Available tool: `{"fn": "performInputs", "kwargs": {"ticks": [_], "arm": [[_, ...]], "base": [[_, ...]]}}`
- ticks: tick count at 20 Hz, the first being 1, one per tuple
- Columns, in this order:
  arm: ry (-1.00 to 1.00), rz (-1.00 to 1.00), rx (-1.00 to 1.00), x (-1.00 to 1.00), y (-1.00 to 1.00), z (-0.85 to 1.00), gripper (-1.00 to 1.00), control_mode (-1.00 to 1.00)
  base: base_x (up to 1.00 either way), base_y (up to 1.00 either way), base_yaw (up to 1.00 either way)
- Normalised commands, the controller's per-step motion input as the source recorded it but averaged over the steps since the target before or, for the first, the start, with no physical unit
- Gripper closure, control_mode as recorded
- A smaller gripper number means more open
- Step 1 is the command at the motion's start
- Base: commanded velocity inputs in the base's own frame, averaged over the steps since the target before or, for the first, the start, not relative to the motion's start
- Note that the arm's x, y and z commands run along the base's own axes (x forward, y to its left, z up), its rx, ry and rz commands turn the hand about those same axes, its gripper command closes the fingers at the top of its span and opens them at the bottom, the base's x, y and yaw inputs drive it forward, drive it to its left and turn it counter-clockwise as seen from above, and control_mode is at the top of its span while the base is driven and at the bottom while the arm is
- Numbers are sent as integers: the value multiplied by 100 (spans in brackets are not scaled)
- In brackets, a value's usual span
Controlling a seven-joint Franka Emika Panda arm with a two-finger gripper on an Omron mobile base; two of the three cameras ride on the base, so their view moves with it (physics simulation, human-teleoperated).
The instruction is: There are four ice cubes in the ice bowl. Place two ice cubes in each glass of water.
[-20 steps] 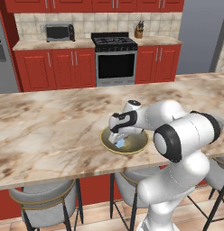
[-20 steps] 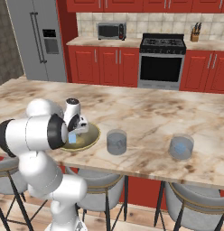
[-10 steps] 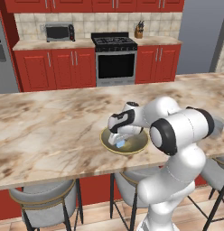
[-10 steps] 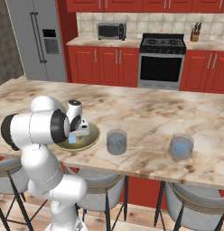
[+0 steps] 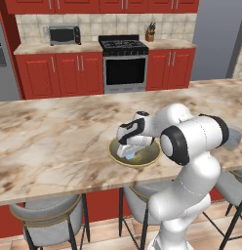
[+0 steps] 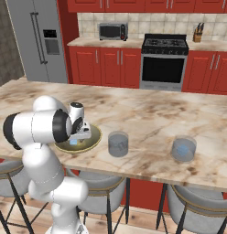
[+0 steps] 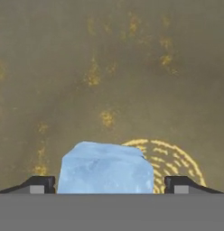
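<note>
In the left base view, the gripper (image 5: 128, 152) is lowered into the ice bowl (image 5: 145, 160) on the marble counter (image 5: 54, 141), over an ice cube (image 5: 130, 157).

In the right base view, the ice bowl (image 6: 91, 139) is seen left of the near glass (image 6: 118, 144); the far glass (image 6: 184, 149) stands well apart.

In the hand view, the ice cube (image 7: 106, 168) is framed between the fingertips (image 7: 39, 184), which are close to its sides.
</note>
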Motion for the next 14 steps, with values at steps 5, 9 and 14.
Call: {"fn": "performInputs", "kwargs": {"ticks": [5, 9, 14], "arm": [[0, -2, 0, 0, 2, -13, 100, -100], [0, -3, 0, -3, 1, -28, 100, -100], [0, -1, 0, -2, 12, -38, 100, -100]], "base": [[0, 0, 0], [0, 0, 0], [0, 0, 0]]}}
